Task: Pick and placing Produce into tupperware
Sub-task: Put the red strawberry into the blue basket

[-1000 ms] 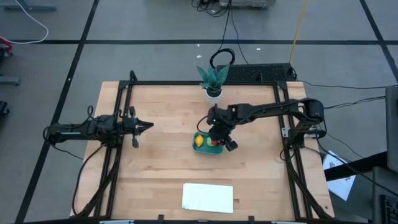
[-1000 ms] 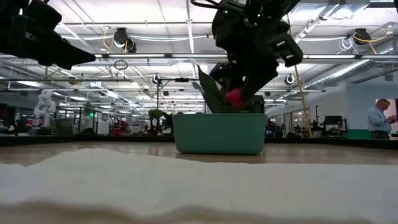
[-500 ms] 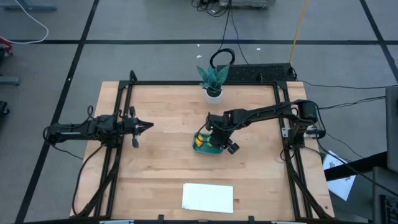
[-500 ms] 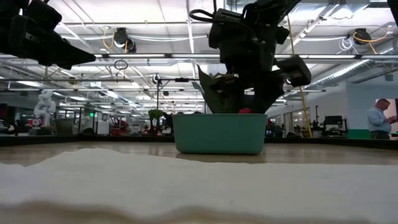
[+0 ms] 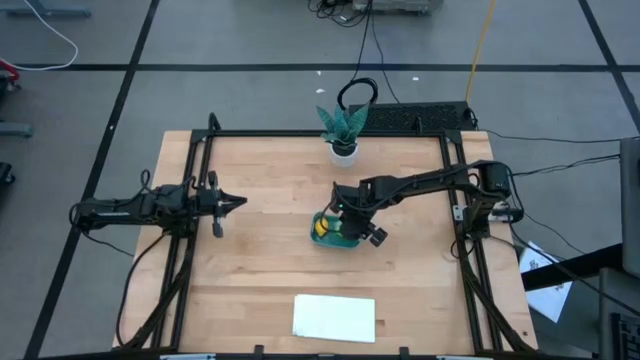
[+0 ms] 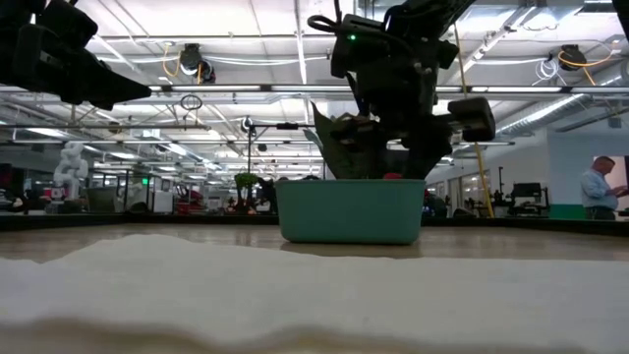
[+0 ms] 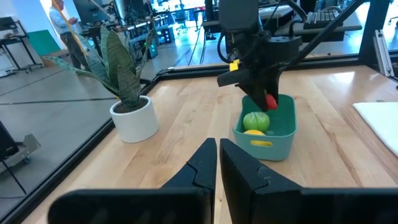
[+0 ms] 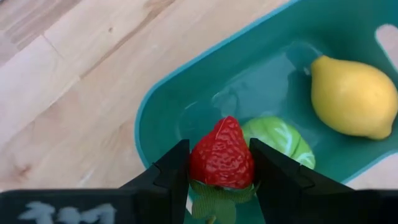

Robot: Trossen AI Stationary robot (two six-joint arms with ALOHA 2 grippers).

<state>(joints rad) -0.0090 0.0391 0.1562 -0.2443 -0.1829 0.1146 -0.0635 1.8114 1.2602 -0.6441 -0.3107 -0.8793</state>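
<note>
The teal tupperware (image 5: 322,237) sits mid-table, also in the low view (image 6: 349,211) and the left wrist view (image 7: 273,140). A yellow lemon (image 8: 353,96) and a round green piece (image 8: 280,140) lie on its floor. My right gripper (image 8: 219,158) points down into the tub (image 8: 168,87) and is shut on the red strawberry-like piece (image 8: 222,155). My left gripper (image 5: 240,203) waits shut above the table's left side, well away from the tub. My right gripper pinches the red piece's broad leafy end (image 8: 217,180) between its two fingers (image 8: 171,171), coming from above and pointing down. The piece's pointed tip aims at the tub floor. It hangs clear at about rim height (image 6: 393,177), beside the green piece.
A leafy plant in a white pot (image 5: 343,128) stands near the table's far edge behind the tub. A flat white sheet (image 5: 334,317) lies at the near edge. Bare wood lies between the tub and my left gripper.
My right gripper has come down with the red piece, from well above the tub's rim to about rim level, and shifted slightly toward the table's right. It has stayed shut on the piece.
</note>
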